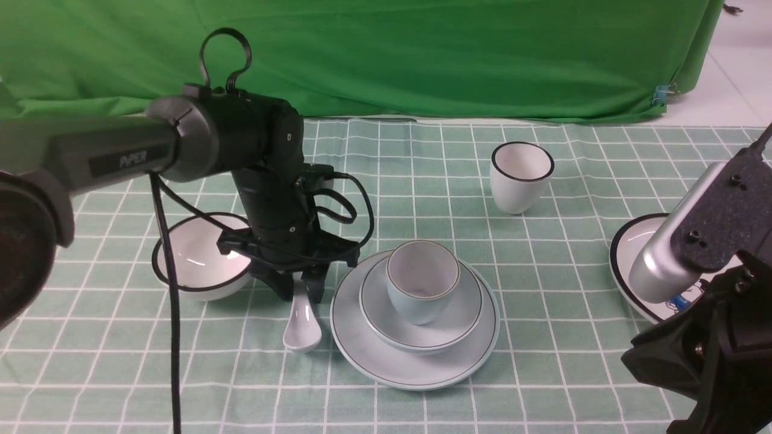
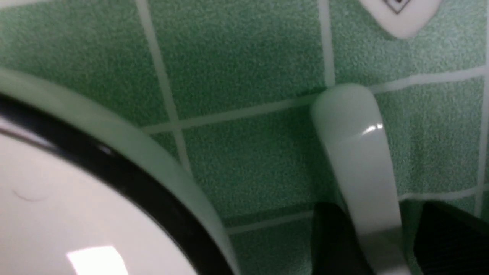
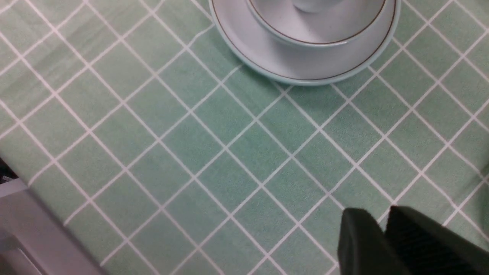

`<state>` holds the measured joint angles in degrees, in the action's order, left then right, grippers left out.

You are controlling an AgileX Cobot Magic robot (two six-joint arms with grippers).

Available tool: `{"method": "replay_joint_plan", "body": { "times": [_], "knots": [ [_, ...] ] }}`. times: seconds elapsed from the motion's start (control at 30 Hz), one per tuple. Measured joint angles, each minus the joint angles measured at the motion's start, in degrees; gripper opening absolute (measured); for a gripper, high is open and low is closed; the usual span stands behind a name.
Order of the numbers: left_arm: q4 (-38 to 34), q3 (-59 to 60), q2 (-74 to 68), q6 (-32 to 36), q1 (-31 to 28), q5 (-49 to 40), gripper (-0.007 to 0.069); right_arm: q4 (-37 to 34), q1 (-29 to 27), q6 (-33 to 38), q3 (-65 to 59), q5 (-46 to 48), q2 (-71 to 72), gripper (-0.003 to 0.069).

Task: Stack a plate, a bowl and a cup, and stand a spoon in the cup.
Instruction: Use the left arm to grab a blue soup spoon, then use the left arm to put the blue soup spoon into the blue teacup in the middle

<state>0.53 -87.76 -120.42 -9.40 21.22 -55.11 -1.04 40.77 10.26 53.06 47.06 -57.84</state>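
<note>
The left arm (image 1: 120,154) reaches in level from the left side, and its wrist bends straight down toward the table (image 1: 543,361). The left gripper (image 1: 300,292) hangs low over the spoon (image 1: 301,325). Its 2 fingers (image 2: 332,240) stand 1 on each side of the plain white handle. From the left wrist view, a strip of green cloth shows between the handle and 1 finger, so the fingers are apart and not clamped. The spoon lies flat on the table, its scoop toward the near edge, just beside the left rim of the plate (image 1: 416,367).

The right arm (image 1: 693,253) is raised at the near right, well apart from the stack. The right gripper (image 3: 384,215) hovers over bare checked cloth. Its fingers (image 3: 359,240) stand close together with only a thin slit between them and nothing in it.

Counting the crockery, I see 2 of each kind:
- 2 plates: the plain one in the middle, and a black-rimmed plate (image 1: 627,259) partly hidden behind the right arm.
- 2 bowls: the bowl (image 1: 467,307) resting on the plain plate, and a black-rimmed white bowl (image 1: 193,265) behind the left wrist.
- 2 cups: the cup (image 1: 419,289) upright in the pale bowl, and a black-rimmed white cup (image 1: 520,175) further back.
- 2 spoons: the second spoon (image 2: 399,15) shows only in the left wrist view, as a handle end with a dark printed mark
</note>
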Motion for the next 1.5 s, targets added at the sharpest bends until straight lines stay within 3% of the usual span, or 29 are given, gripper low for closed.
{"method": "replay_joint_plan", "body": {
  "times": [0.23,0.5,0.67,0.8,0.83,0.87,0.9,0.97,1.03,1.13,1.2,1.5],
  "knots": [
    [0.83,-0.36,-0.33,-0.16,-0.13,-0.72,0.013,0.0,0.0,0.08,-0.06,0.0,0.0,0.0142],
    [-3.65,-0.26,1.59,3.75,0.52,-0.9,0.0121,0.3,0.0,0.15,-0.06,0.0,1.02,0.0143],
    [-1.03,2.8,13.69,4.98,4.84,2.6,0.0121,1.04,0.0,0.1,-0.06,0.0,3.8,0.0143],
    [1.09,11.39,27.07,4.57,9.98,15.1,0.0121,1.04,0.0,0.1,-0.06,-0.06,5.64,0.0143],
    [0.39,16.32,31.96,4.56,12.16,25.67,0.0121,1.04,0.0,0.1,-0.06,-0.32,6.14,0.0143],
    [0.09,17.86,33.22,4.56,12.79,27.15,0.0121,1.04,0.0,0.1,-0.06,-0.38,6.19,0.0143],
    [-1.08,24.23,37.47,4.63,15.37,42.17,0.0121,1.04,0.0,0.0,-0.06,-0.93,6.4,0.0143],
    [-1.43,28.97,39.89,4.9,17.2,52.78,0.0121,1.04,0.0,-0.06,-0.06,-1.36,6.46,0.0143],
    [-0.53,37.17,40.91,5.23,19.56,71.63,0.0121,1.04,0.0,-0.12,-0.06,-1.89,6.46,0.0143],
    [1.88,43.19,38.85,5.37,19.9,89.79,0.0121,1.34,0.0,-0.12,-0.06,-2.15,6.46,0.0143],
    [2.78,44.83,36.45,5.37,19.9,95.83,0.0121,1.34,0.0,-0.12,-0.06,-2.15,6.46,0.0143],
    [3.8,45.44,25.13,5.37,19.9,108.23,0.0121,1.46,0.0,-0.12,-0.13,-2.15,6.46,0.0143]
  ]
}}
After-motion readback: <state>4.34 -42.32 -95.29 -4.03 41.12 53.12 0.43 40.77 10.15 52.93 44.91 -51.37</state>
